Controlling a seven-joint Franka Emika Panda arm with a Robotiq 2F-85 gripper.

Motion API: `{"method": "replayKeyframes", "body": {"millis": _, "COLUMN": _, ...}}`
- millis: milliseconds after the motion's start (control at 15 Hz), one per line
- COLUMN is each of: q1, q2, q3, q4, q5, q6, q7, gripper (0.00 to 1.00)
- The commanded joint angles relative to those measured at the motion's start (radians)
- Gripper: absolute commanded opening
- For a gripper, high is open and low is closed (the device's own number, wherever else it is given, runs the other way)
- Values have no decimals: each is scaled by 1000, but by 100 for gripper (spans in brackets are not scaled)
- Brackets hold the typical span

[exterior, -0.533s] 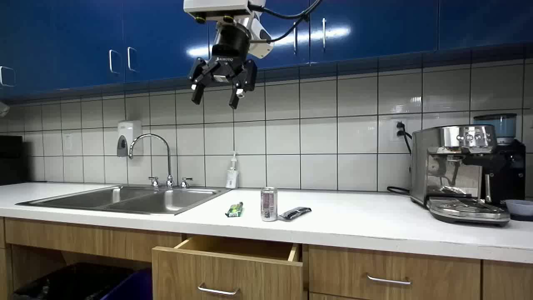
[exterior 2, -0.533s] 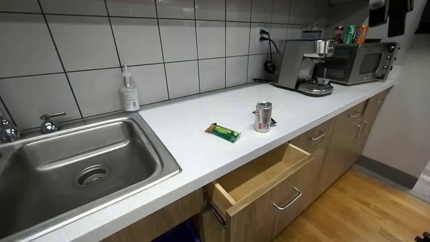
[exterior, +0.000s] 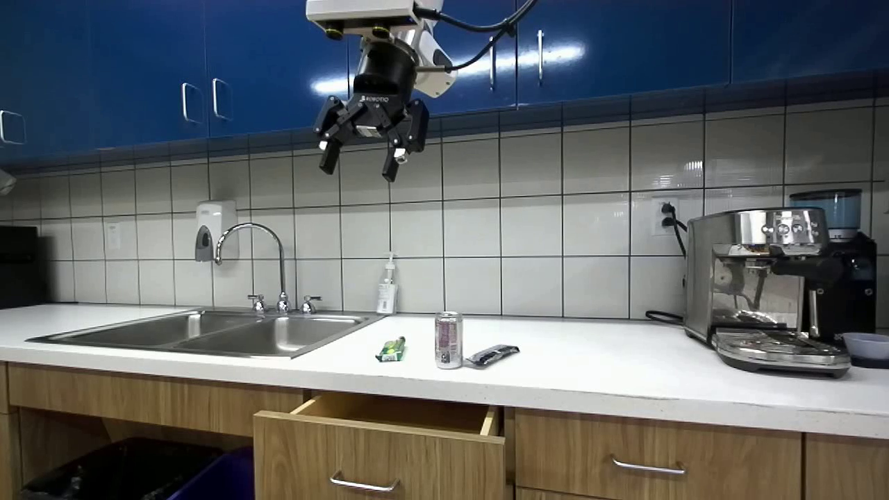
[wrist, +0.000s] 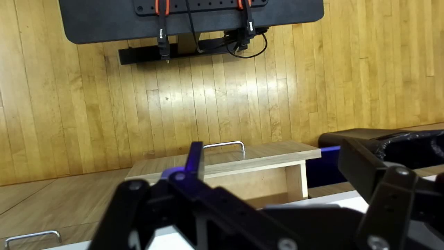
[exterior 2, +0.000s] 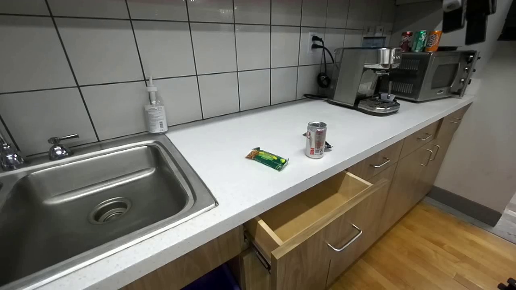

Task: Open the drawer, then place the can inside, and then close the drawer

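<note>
Exterior view: silver can [exterior: 449,340], purplish-printed, upright; light-wood drawer [exterior: 389,453] extended; jaws spread wide.

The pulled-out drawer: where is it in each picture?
In an exterior view, the drawer: bottom, left of centre.
In an exterior view, the drawer: bottom, right of centre.
In the wrist view, the drawer: lower middle, partly hidden.
Shared landmark: the blue bin beside it.

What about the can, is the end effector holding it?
No, in an exterior view the can stands upright on the white counter while the end effector hangs open, higher up and apart from it.
</note>
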Motion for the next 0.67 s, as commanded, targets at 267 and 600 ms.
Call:
{"method": "replayKeyframes", "body": {"millis": 267, "q1": -27, "q2": -5, "q3": 38, "q4": -19, "q5": -13, "q6": 40, "q7": 7, "gripper": 100}}
{"method": "replayKeyframes", "body": {"millis": 600, "q1": -22, "q2": 13, "q3": 57, "q4": -46, "q5": -37, "q6": 136, "q7": 9, "gripper": 100}}
